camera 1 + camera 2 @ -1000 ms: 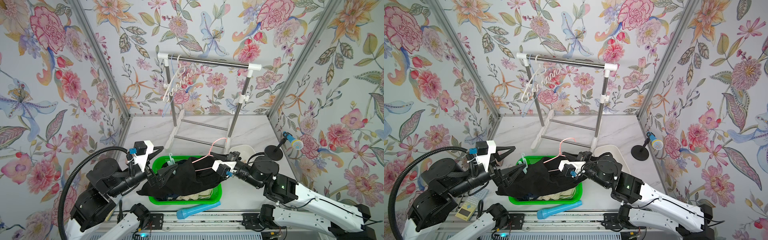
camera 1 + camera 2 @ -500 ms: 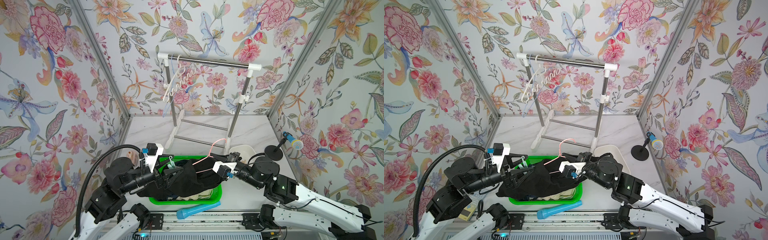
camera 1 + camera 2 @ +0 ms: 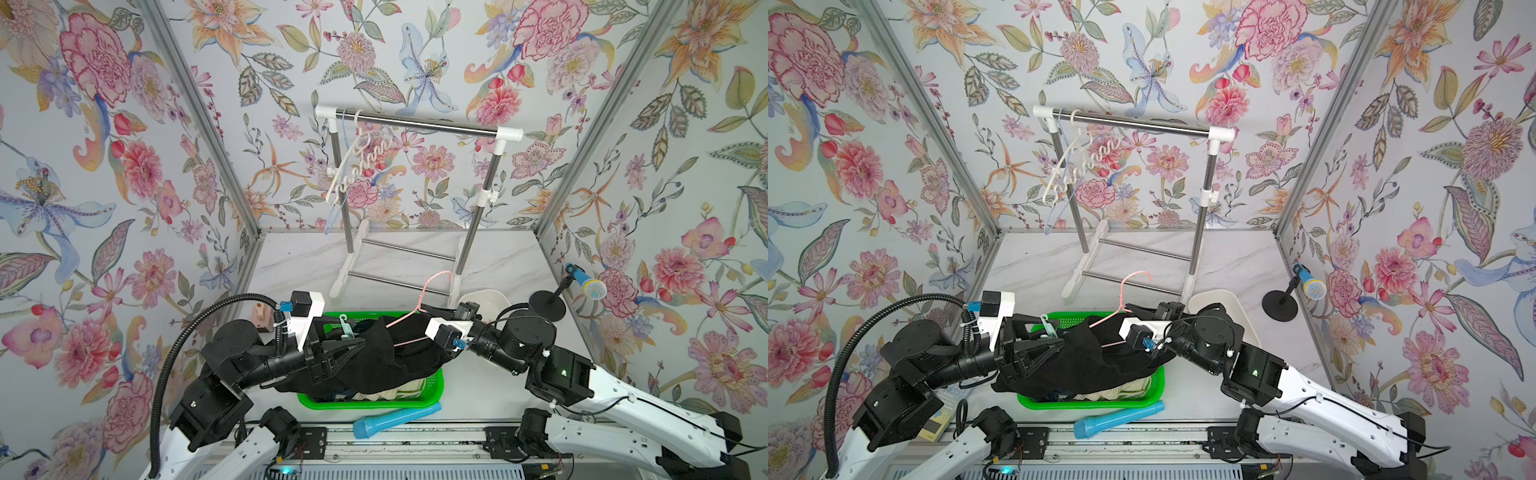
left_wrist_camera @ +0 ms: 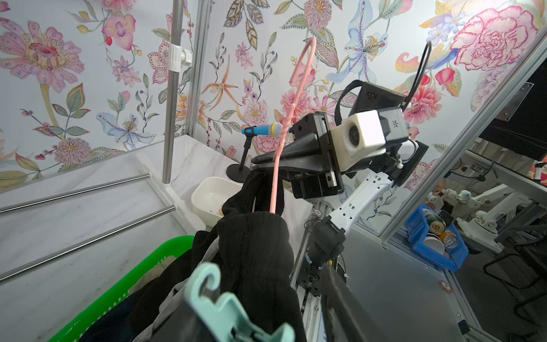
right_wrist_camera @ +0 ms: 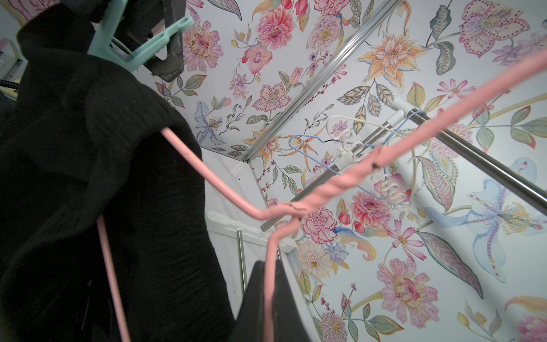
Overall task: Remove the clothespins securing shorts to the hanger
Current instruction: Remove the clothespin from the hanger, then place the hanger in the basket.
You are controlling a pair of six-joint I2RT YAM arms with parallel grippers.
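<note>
left gripper (image 3: 351,340) has advanced rightward. its narrowing fingers now flank the pale teal clip (image 3: 345,326) on the black shorts (image 3: 374,361), over the green basket (image 3: 434,390); grip cannot be told. right gripper (image 5: 268,266) stays pinched on the pink hanger (image 3: 432,280).

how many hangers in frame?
3: pink hanger with black shorts over the green basket; white hanger and blue hanger on the rack rail. More may hide under the fabric.
</note>
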